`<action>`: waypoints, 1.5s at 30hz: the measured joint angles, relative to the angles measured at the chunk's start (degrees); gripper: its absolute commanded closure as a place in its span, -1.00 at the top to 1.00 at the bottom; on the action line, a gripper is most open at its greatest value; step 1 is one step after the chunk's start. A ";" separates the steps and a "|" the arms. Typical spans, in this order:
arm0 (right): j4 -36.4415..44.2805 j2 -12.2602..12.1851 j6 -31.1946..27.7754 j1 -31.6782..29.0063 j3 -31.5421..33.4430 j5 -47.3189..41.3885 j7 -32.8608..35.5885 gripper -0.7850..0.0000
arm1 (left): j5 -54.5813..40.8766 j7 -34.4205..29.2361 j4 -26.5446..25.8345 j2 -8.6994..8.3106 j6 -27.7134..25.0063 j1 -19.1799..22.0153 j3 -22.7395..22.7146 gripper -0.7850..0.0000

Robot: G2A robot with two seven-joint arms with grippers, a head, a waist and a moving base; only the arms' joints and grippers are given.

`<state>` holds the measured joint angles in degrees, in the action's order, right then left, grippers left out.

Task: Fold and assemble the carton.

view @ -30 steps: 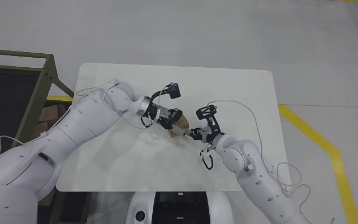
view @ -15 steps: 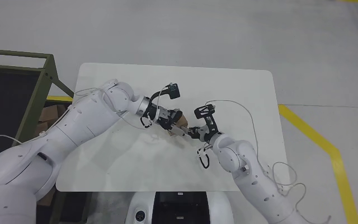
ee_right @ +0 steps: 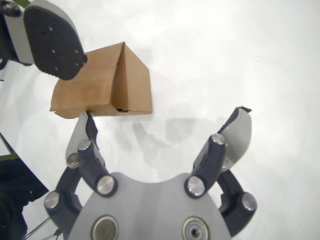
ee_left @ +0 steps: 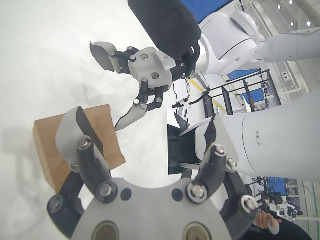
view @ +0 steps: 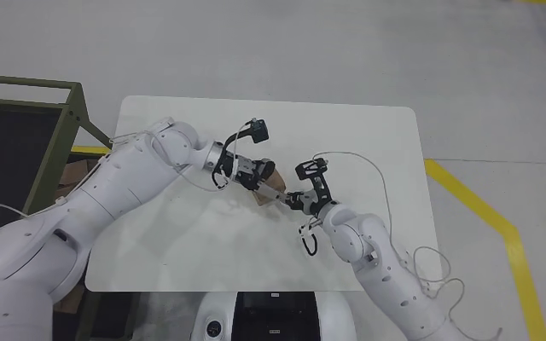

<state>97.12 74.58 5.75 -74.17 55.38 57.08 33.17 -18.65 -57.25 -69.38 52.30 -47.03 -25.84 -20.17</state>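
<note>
1. Carton (view: 273, 178), of brown cardboard, lies on the white table (view: 358, 136) a little left of the frame's centre in the top view, between the two grippers.
2. From the right wrist, the carton (ee_right: 105, 86) looks partly folded. One panel lies flat, another rises to a ridge, and a small dark gap shows at its near end.
3. The left gripper (view: 254, 173) is at the carton's left side in the top view. Its fingers are spread wide and grasp nothing.
4. In the left wrist view, one left finger (ee_left: 71, 126) overlaps the carton (ee_left: 110, 136). Its black pad (ee_right: 52, 43) is at a far corner of the carton, but I cannot tell whether it presses down.
5. The right gripper (view: 287, 199) is just to the lower right of the carton in the top view. Its fingers are also spread, with nothing between them.
6. One right fingertip (ee_right: 86, 118) meets the carton's near edge.
7. A green rack (view: 72, 106) stands at the left edge of the top view.
8. A yellow floor line (view: 478, 205) runs at the right of the top view.
</note>
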 measured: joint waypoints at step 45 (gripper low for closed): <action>1.17 1.00 3.01 -0.84 -0.70 2.39 -1.45 1.00 | -1.25 -0.16 -1.05 -0.38 0.16 1.46 2.81 1.00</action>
<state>98.29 75.59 8.76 -75.01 54.68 59.47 31.72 -19.90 -57.41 -70.43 51.92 -46.88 -24.38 -17.37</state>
